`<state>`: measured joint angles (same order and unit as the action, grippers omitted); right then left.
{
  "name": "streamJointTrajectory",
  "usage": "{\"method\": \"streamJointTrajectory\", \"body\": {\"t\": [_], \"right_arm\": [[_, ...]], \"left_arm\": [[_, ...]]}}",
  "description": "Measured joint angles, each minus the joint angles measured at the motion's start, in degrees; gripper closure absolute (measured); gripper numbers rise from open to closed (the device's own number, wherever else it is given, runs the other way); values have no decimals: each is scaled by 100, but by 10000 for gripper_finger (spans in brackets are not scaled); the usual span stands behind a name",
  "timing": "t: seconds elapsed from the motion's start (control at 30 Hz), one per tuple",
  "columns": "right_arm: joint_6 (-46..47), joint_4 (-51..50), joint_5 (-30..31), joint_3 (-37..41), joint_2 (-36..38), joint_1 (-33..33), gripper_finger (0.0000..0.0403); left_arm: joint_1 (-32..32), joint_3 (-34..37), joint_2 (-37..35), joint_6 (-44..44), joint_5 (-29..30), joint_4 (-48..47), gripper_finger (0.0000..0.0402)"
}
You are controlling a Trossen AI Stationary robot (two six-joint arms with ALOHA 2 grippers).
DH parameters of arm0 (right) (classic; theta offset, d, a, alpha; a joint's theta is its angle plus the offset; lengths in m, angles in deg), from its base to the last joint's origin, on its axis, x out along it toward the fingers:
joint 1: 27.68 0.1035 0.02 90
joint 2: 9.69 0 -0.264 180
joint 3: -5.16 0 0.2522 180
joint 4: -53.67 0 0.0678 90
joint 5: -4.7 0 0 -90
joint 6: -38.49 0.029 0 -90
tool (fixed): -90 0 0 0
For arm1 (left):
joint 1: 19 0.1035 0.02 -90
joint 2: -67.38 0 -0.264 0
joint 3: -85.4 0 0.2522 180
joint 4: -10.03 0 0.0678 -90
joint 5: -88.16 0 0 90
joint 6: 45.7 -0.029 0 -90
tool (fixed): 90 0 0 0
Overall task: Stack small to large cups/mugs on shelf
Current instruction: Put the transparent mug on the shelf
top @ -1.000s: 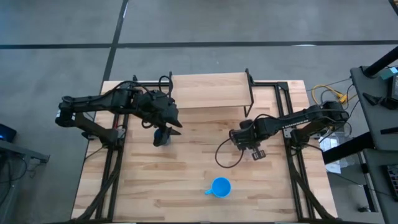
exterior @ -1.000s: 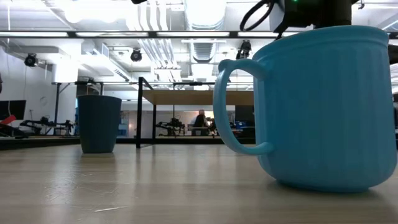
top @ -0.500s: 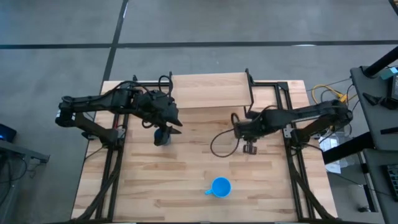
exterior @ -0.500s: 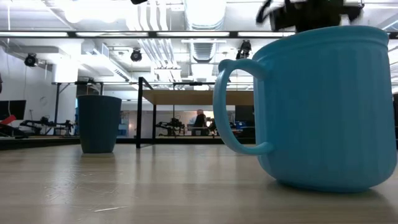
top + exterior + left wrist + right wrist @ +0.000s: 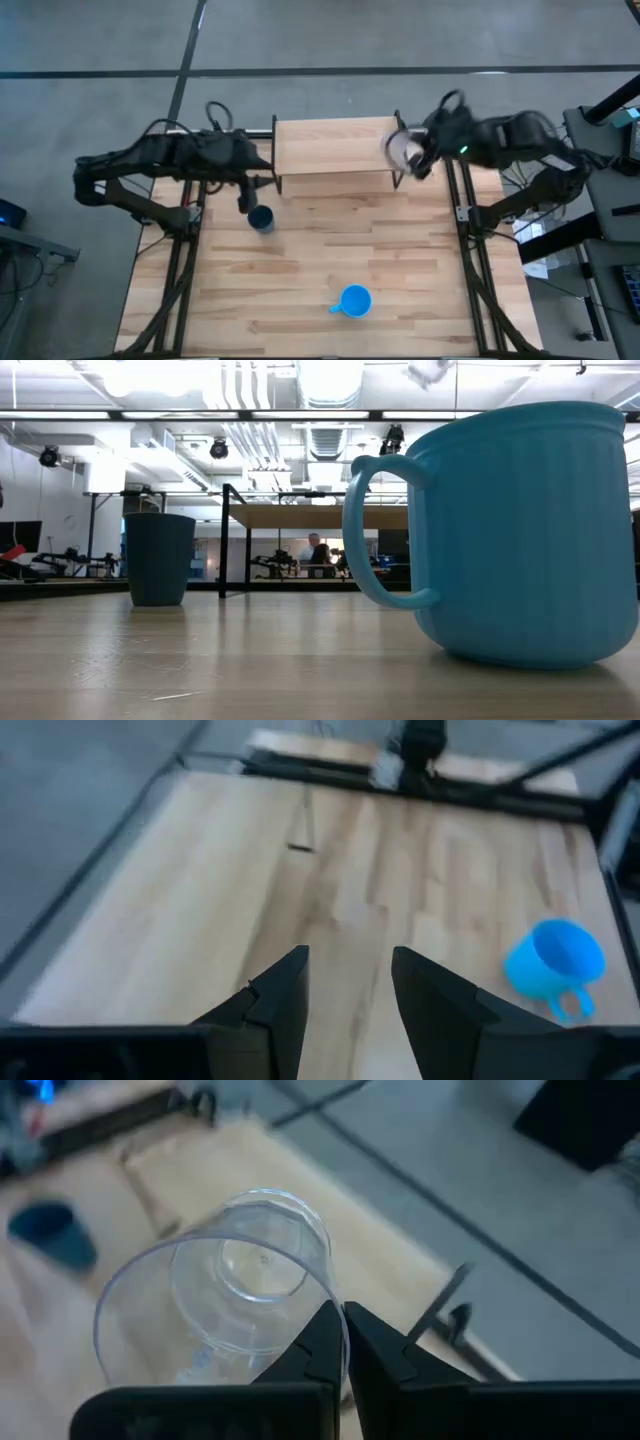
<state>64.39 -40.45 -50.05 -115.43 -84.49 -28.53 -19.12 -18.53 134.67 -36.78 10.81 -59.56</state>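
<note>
Both arms have pulled back toward the far end of the table since half a second ago: the right gripper [image 5: 415,160] went from hovering low over the middle of the tabletop to up by the right end of the shelf [image 5: 330,148], and it's now carrying the clear glass [image 5: 403,151], while the left gripper [image 5: 248,200] backed off the navy cup [image 5: 262,218] and sits just beside it, near the shelf's left legs. Surface is a light wood plank table [image 5: 300,290] on a black frame, grey concrete floor all around; the low view looks past it into a big workshop-type room with ceiling ducts, strip lights and a person [image 5: 316,552] way in the back. Right wrist view shows the fingers [image 5: 330,1345] pinched together on the rim of the glass, which is tipped on its side with its mouth facing the camera, held above the shelf's end and not resting on anything. Left wrist view shows its fingers [image 5: 290,990] spread apart with nothing between them, pointing across the table, with the blue mug [image 5: 556,962] off to the right. Count: three vessels, one glass in the air, one navy cup upright on the table, one bright blue mug standing alone near the front edge, well apart from the rest. One shelf, bare on top.
</note>
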Motion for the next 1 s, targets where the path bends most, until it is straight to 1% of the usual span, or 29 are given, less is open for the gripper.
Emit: {"method": "streamJointTrajectory", "body": {"t": [0.13, 0.17, 0.27, 0.3, 0.37, 0.43, 0.47, 0.53, 0.6, 0.7, 0.73, 0.9, 1.0], "right_arm": [[-383, -29, 50, -625, -155, -480, 395], [-493, -36, 45, -742, -227, -639, 395], [-813, -42, -15, -1001, -514, -1159, 395], [-936, -41, -179, -1067, -633, -1346, 395], [-1144, -46, -852, -1158, -877, -1764, 395], [-1385, -97, -1590, -1237, -1158, -2169, 395], [-1519, -168, -1844, -1281, -1300, -2354, 395], [-1755, -310, -2145, -1403, -1574, -2681, 395], [-1991, -457, -2507, -1570, -1817, -2984, 395], [-2294, -753, -3372, -1946, -2154, -3385, 395], [-2379, -889, -3574, -2104, -2287, -3477, 395], [-2646, -980, -3773, -2822, -2765, -3752, 395], [-2684, -1014, -3996, -2693, -2763, -3868, 395]], "left_arm": [[2, -134, -256, -21, 157, -10, 269], [2, -214, -285, -26, 272, -14, 269], [2, -554, -337, -33, 972, -17, 269], [4, -679, -339, -34, 1196, -16, 269], [9, -928, -328, -30, 1472, -17, 269], [13, -1118, -326, -71, 1507, -34, 269], [13, -1181, -326, -76, 1509, -49, 269], [11, -1238, -300, -69, 1506, -109, 269], [11, -1255, -304, -31, 1492, -399, 269], [13, -1249, -233, -21, 1492, -1070, 269], [13, -1240, -193, -11, 1492, -1310, 269], [11, -1207, 84, 144, 1485, -1908, 269], [13, -1231, 211, 125, 1485, -1970, 269]]}}
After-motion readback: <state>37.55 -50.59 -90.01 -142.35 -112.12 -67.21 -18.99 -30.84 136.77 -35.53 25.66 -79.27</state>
